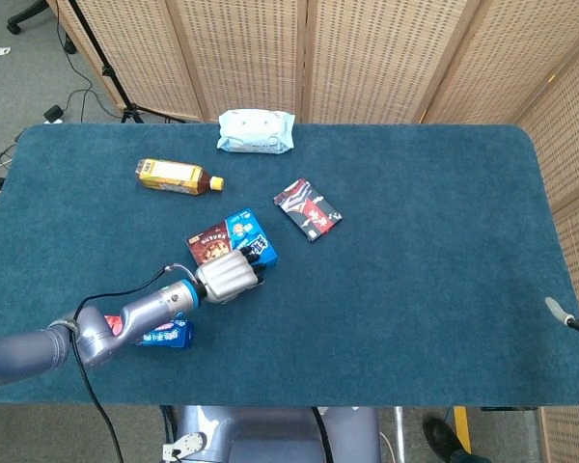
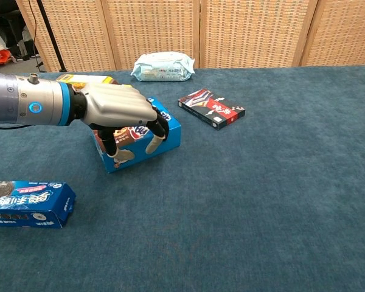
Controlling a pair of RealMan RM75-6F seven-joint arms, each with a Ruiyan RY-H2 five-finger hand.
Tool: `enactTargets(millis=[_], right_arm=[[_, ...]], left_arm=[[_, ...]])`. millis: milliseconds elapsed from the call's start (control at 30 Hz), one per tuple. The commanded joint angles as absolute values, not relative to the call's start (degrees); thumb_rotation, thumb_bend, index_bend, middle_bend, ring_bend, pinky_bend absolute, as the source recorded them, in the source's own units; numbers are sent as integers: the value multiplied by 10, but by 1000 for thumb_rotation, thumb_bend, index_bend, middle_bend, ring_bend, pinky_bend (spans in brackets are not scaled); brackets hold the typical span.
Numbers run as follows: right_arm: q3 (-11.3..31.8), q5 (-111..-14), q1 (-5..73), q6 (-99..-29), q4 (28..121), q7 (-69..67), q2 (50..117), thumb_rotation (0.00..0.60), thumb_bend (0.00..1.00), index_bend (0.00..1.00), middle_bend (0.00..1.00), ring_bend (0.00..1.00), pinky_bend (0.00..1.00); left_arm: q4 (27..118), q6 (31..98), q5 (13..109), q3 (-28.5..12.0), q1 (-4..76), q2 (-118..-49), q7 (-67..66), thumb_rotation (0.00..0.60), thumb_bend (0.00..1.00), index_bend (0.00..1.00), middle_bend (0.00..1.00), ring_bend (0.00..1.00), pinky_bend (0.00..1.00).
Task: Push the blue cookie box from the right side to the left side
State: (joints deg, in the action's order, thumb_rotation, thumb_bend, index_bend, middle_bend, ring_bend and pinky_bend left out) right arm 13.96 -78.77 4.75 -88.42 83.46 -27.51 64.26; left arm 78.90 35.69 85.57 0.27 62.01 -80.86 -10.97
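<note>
The blue cookie box [image 1: 239, 235] [image 2: 168, 126] lies left of the table's middle, turned at an angle. My left hand [image 1: 229, 276] [image 2: 115, 107] lies over its top, and the fingers [image 2: 153, 141] curl down over its near face. The hand hides much of the lid in the chest view. Only a small grey tip of my right hand [image 1: 558, 310] shows at the right edge of the head view, far from the box, and its fingers cannot be made out.
A second blue cookie pack [image 1: 164, 336] [image 2: 27, 204] lies near the front left beside my forearm. A yellow bottle [image 1: 179, 177] [image 2: 85, 79] lies behind the box. A red-and-black packet [image 1: 308, 208] [image 2: 212, 108] lies to its right. A wipes pack [image 1: 257, 131] [image 2: 163, 66] sits at the far edge.
</note>
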Motion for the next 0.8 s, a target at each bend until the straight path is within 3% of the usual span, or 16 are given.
enactTargets(millis=[33,333,800], right_arm=[[139,-789,47,-885,836,-274,643,600,0,0,0,0,0],[138,-790,48,-882,837,-272,643,600,0,0,0,0,0],[136,-795,49,-879,841,-270,643,600,0,0,0,0,0]], left_arm=[[806,349,820,-2,605,-790,-126,600,355,486,293,235,228],[823,363,777,4,576,-754,-138,600,354,486,291,236,228],[855,401,809,40,525,-695,-101,600,351,486,290,236,228]])
